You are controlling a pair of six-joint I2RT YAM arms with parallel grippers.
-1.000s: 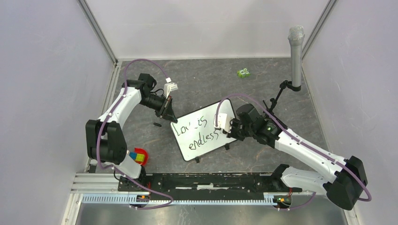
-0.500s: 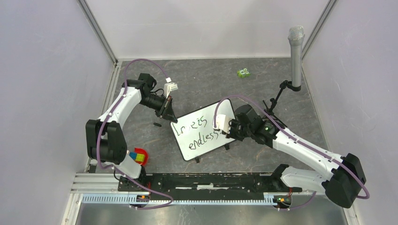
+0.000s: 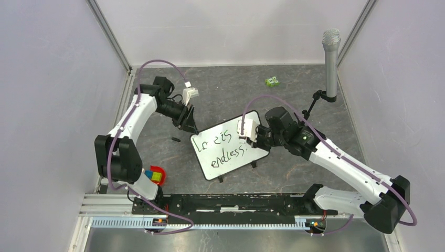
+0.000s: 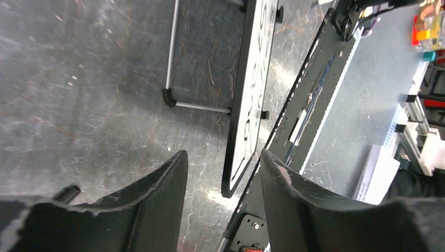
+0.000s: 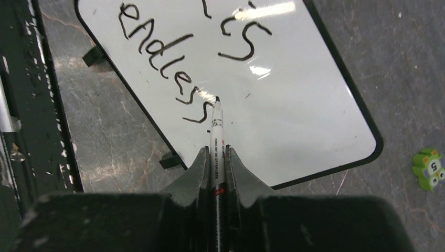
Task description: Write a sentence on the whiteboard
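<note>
Two arms point(image 3: 137, 113) point(image 3: 341, 160) inward toward the whiteboard point(image 5: 304, 115): left tool point(image 4: 223, 157) wide, empty; right tool point(image 5: 215, 152) tight around a marker point(image 5: 216, 123).

Whiteboard point(image 3: 231, 149) standing across the centre; microphone point(image 3: 330, 58) rising at far right; floor point(image 3: 225, 89) lying open behind, green toy point(image 3: 272, 81) sitting there.

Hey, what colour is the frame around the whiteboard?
Black. The whiteboard has a thin black frame, clearest in the right wrist view.
</note>
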